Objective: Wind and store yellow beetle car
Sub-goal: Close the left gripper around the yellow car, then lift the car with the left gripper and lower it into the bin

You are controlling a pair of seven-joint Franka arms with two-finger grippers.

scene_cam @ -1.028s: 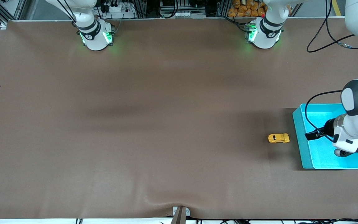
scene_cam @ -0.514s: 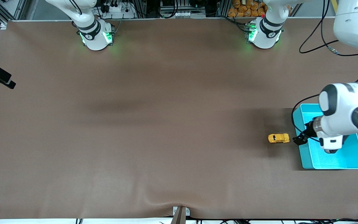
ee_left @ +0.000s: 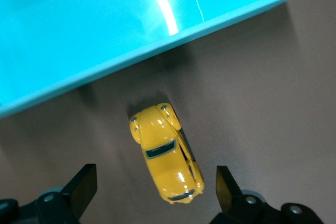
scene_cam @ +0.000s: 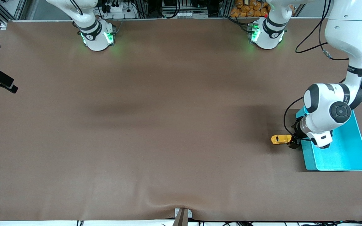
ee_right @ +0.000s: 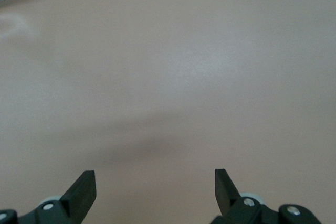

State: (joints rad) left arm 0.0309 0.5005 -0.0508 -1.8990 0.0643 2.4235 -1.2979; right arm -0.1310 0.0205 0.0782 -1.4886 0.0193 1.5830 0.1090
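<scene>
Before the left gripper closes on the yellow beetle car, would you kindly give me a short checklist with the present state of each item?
1. Left gripper open: ok, fingers spread wide.
2. Yellow beetle car between the fingers: cannot tell whether it is between them yet or still below; it is touching neither finger.
3. Car upright on the table: ok, roof and windows face up.
4. Car clear of the turquoise bin: ok, it lies beside the bin's wall, apart from it.
5. Gripper low enough to grasp: cannot tell.
6. Right gripper out of the way: ok, waiting open over bare table at the right arm's end.
</scene>
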